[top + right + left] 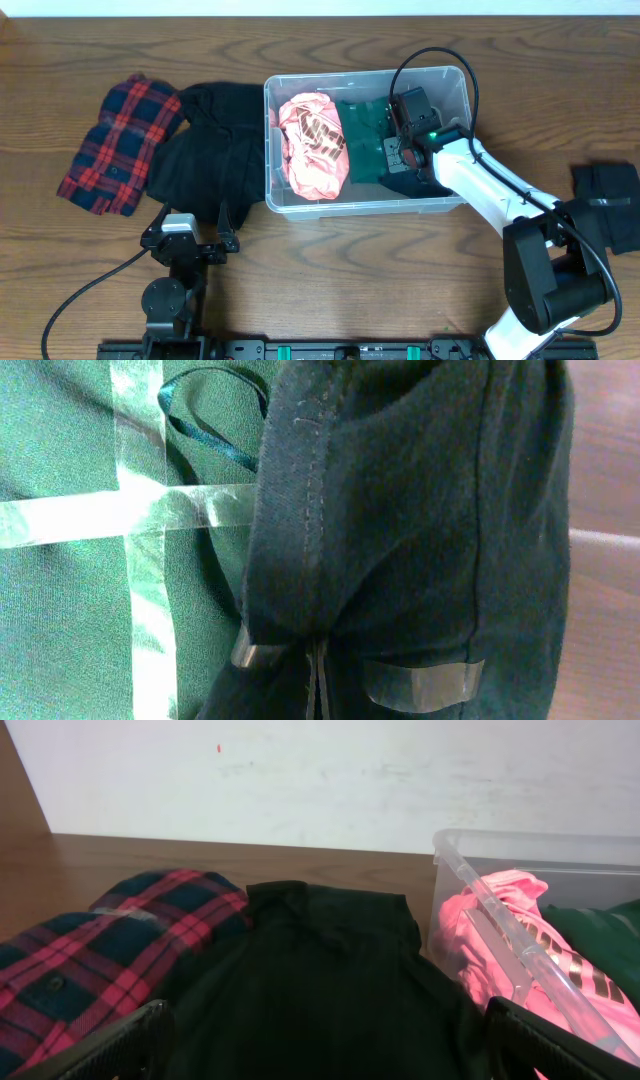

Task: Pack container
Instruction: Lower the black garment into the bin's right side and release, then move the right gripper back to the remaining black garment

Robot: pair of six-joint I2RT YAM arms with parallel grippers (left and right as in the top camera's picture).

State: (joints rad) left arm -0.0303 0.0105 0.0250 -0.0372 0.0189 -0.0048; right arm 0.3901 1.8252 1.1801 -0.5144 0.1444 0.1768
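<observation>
You have the container just off table centre toward 12 o'clock, with a pink garment and a green garment inside. Your right gripper is pinched tight on a dark garment at the container's 3 o'clock end, apparently to lay it in. Your left gripper stands wide, facing the black garment at the container's 9 o'clock, which is likely next.

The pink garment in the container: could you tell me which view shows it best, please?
The overhead view: the whole pink garment lies unobstructed in the container. The left wrist view shows only part, crossed by the rim. The right wrist view shows none, only the green garment and the dark one.
</observation>
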